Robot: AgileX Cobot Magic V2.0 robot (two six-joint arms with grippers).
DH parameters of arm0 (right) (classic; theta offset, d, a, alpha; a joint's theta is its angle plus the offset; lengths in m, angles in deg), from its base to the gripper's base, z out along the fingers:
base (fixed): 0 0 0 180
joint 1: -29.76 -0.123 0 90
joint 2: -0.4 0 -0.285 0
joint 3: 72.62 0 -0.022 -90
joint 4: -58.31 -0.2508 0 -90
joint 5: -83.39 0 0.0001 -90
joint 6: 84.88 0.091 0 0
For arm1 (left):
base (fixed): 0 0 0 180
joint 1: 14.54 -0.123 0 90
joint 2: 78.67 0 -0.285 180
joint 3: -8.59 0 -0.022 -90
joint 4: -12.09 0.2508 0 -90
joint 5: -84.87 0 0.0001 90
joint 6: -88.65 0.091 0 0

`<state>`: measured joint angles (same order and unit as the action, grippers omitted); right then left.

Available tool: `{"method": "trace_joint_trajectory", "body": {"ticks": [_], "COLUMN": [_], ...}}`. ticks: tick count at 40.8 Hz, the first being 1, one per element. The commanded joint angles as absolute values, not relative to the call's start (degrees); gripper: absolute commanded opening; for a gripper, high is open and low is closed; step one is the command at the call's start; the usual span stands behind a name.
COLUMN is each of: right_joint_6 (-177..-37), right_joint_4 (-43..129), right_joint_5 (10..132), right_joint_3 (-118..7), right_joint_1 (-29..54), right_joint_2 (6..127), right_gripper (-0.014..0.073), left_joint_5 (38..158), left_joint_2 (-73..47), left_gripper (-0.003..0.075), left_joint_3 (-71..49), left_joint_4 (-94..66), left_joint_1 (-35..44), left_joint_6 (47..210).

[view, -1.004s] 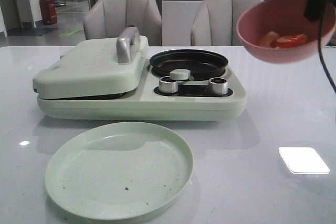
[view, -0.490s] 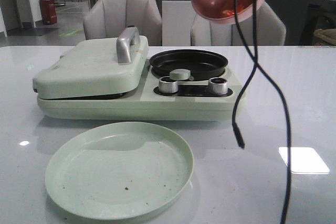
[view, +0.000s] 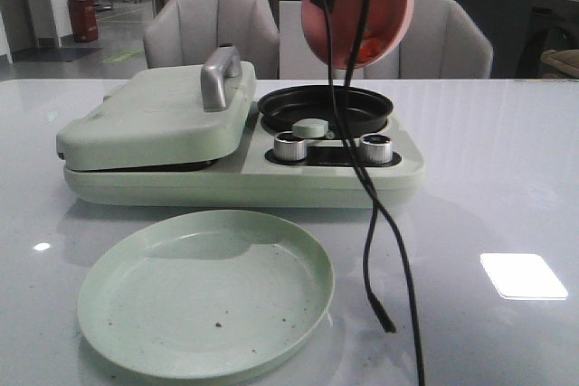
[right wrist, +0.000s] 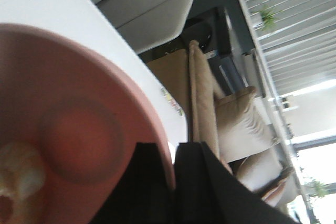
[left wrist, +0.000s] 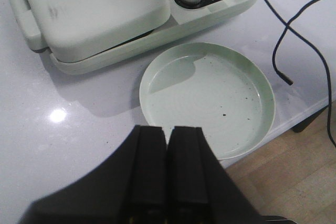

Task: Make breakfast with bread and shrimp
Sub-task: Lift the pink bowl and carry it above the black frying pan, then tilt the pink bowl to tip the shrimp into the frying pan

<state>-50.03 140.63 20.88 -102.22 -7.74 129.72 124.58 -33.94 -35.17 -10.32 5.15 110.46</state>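
We're tipping the pink bowl [view: 362, 15], pinched at its rim by our right end effector [right wrist: 173, 182], over the black pan [view: 326, 108]. Shrimp [right wrist: 18, 182] sits inside the bowl; next, tilt further. Left end effector [left wrist: 168, 145] closed, empty

Showroom-like office lounge: grey armchairs [view: 210, 29] (a pair) behind white table [view: 488, 178], beige sofa [right wrist: 231, 124] nearby.

Glossy table [view: 507, 178]; matt, perhaps plastic plate [view: 118, 314].
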Motion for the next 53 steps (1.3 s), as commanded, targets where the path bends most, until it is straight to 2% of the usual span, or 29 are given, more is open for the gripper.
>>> {"method": "trace_joint_trajectory", "body": {"ticks": [1, 11, 28, 53], "right_joint_6": [-48.3, -46.9, -47.9, -48.7], "right_joint_4": [152.7, 162.1, 162.1, 160.6], "right_joint_5": [17.4, 14.9, 15.4, 10.8], "right_joint_3": [-104.5, -104.5, -105.1, -111.9], "right_joint_1": [-8.3, -8.9, -8.9, -9.0], "right_joint_2": [127.3, 128.0, 133.5, 133.1], "right_gripper": [0.0045, 0.0045, 0.0045, 0.0045], "left_joint_5": [121.1, 121.1, 121.1, 121.1], "left_joint_2": [-34.1, -34.1, -34.1, -34.1], "left_gripper": [0.0101, 0.0101, 0.0101, 0.0101], "left_joint_3": [-33.6, -33.6, -33.6, -33.6], "left_joint_4": [-11.7, -11.7, -11.7, -11.7], "left_joint_1": [5.6, 5.6, 5.6, 5.6], "left_joint_6": [110.1, 110.1, 110.1, 110.1]}}
